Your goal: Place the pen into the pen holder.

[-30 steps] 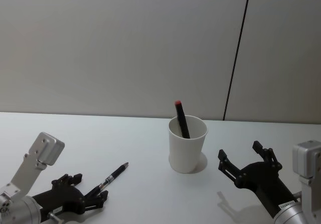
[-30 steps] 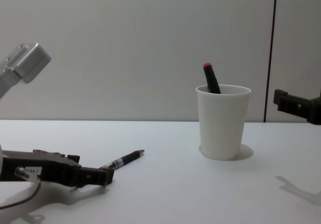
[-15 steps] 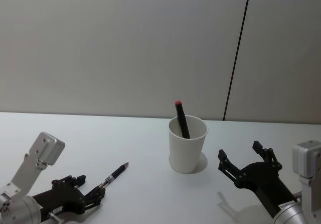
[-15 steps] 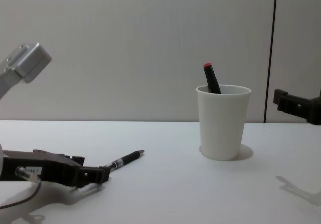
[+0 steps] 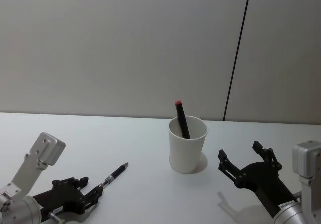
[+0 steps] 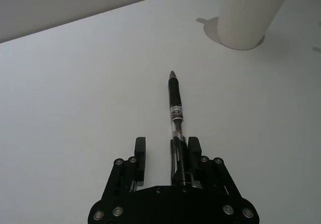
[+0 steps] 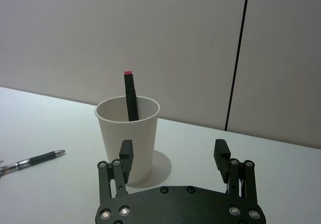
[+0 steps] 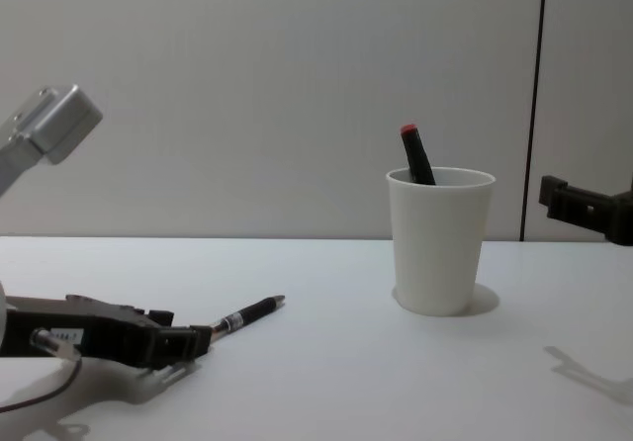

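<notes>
A black pen [image 5: 113,176] lies flat on the white table [image 5: 150,199], its tip pointing towards the pen holder [image 5: 187,146], a white paper cup standing upright right of centre. My left gripper [image 5: 93,196] rests low on the table, open, with the pen's rear end [image 6: 178,148] between its fingers, close beside one finger. The pen's front half [image 8: 247,315] sticks out past the fingertips. My right gripper [image 7: 173,148] hovers open to the right of the cup [image 7: 128,133], holding nothing.
A black marker with a red cap [image 5: 181,118] leans inside the cup, sticking up over the rim. A grey wall with a dark vertical seam [image 5: 238,53] stands behind the table. Bare tabletop lies between the pen and the cup.
My left gripper has stayed about where it was along the pen and its fingers have moved closer together. The pen, the cup and the right arm have stayed put.
</notes>
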You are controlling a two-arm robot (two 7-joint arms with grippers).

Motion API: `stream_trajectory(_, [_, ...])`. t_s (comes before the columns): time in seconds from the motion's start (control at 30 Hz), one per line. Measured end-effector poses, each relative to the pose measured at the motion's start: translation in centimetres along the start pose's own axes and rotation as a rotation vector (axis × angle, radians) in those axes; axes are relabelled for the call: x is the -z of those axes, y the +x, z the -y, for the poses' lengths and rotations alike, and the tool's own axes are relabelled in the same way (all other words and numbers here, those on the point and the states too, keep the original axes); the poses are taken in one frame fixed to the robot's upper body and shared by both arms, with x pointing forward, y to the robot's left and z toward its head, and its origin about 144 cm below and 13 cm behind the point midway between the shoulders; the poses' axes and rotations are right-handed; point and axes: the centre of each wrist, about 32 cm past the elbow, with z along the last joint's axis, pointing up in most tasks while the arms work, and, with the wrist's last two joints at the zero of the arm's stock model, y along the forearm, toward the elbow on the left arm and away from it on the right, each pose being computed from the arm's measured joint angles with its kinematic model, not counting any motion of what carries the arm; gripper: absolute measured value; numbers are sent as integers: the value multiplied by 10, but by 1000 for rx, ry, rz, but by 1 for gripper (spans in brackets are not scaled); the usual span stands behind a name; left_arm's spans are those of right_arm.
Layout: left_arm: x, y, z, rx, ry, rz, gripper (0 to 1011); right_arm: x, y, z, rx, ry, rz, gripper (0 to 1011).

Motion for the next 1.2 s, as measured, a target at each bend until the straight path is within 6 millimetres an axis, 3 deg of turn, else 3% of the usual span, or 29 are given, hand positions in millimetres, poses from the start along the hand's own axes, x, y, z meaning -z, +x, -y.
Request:
stream_trajectory(0.5, [1,0,0,10,-2,4,423,0,0,0,0,0,0,1001])
stream_trajectory(0.77, [2,-1,0,27,-9,12,181,0,0,0,0,0,0,1001])
stream_trajectory(1.2, [2,-1,0,34,-15,18,178,0,0,0,0,0,0,1001])
